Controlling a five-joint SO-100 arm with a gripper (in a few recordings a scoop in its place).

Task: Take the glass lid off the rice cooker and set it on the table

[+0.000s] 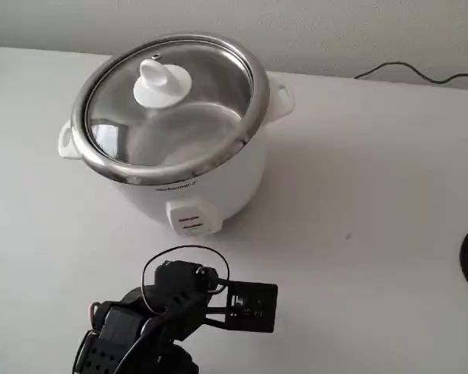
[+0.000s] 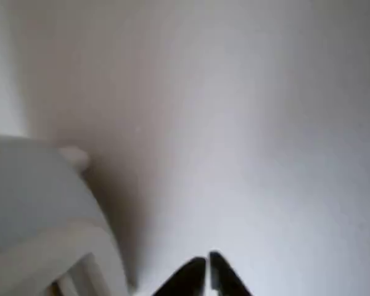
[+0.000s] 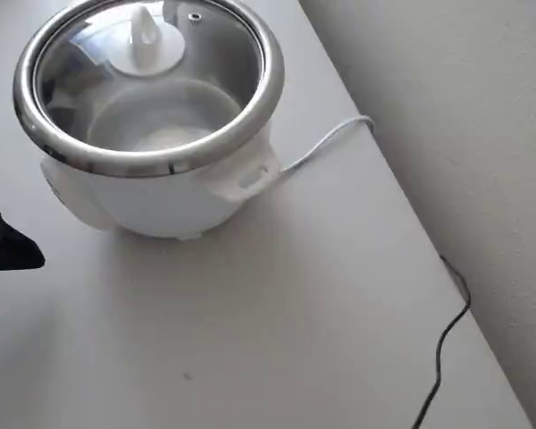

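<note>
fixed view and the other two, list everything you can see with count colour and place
rice cooker: one, white with steel rim, left of centre on the table in the fixed view
glass lid: one, clear with white knob, seated on the cooker
white cord: one, from the cooker to the table edge
dark cable: one, by the wall
table: one, white
gripper: one, black, tips almost together, over bare table beside the cooker
</note>
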